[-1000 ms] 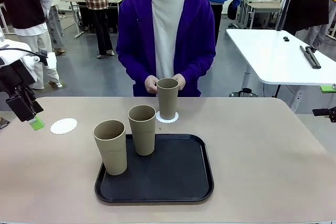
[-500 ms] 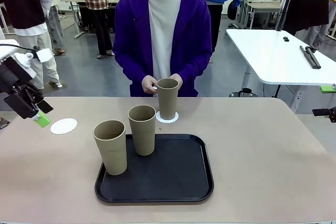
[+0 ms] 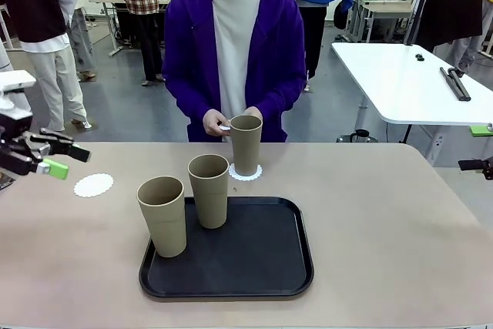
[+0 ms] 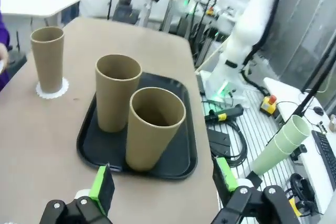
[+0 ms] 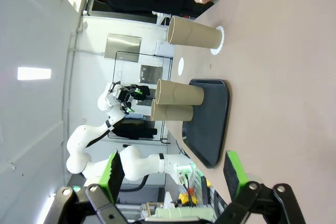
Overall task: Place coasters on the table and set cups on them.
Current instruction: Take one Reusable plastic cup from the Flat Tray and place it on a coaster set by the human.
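the left end effector hangs released, fingers spread with nothing between them, well above the tabletop; a bare coaster lies just beside and below its tips, free because no cup stands on it yet; ahead of the open pads a black tray carries two cups as stock; the nearer cup stands straight in front of the fingers, the second cup close behind it; beyond both, a third cup stands upright on a far coaster, the person's hands by its rim, one apparently holding something small and white; the right end effector is likewise released and empty, well apart from the tray, probably held back to leave room; the likely next move is gripping the nearer cup for the bare coaster.
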Action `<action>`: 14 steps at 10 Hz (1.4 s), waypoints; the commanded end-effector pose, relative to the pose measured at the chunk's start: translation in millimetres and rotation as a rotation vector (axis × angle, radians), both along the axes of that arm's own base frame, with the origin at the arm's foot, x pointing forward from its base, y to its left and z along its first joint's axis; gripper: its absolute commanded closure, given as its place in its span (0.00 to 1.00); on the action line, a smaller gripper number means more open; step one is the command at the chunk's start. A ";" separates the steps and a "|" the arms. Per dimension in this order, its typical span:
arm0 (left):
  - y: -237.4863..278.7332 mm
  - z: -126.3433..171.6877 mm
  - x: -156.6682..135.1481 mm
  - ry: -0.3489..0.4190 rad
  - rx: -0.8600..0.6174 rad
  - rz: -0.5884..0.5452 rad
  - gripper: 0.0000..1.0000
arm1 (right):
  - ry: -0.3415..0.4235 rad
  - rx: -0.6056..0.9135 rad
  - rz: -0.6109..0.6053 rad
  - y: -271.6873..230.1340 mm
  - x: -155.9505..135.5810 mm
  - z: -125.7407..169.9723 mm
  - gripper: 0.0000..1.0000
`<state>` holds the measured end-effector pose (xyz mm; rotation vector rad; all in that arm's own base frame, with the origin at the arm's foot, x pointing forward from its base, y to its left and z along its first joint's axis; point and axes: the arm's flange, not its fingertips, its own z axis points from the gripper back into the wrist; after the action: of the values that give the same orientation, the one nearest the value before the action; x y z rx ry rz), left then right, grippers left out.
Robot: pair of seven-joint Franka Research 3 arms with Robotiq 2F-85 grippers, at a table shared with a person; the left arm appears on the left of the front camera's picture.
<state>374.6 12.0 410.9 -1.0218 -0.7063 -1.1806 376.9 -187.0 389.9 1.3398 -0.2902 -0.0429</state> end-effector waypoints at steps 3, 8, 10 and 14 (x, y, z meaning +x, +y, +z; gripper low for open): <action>-6.2 -69.5 4.0 -0.138 -0.045 -0.030 0.00 | 0.002 -0.003 0.014 -0.4 -2.3 0.5 0.00; -32.1 -117.5 -0.7 -0.241 -0.027 0.108 0.00 | 0.002 -0.003 0.014 -0.4 -2.3 0.5 0.00; -36.1 -114.9 1.9 -0.166 0.006 0.027 0.00 | 0.002 -0.003 0.014 -0.4 -2.3 0.5 0.00; -28.7 -111.7 11.7 -0.195 -0.022 0.086 0.00 | 0.002 -0.003 0.014 -0.4 -2.3 0.5 0.00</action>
<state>386.9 -17.1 296.5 -0.8948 -0.8933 -1.2145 376.9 -187.0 389.8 1.3399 -0.2901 -0.0428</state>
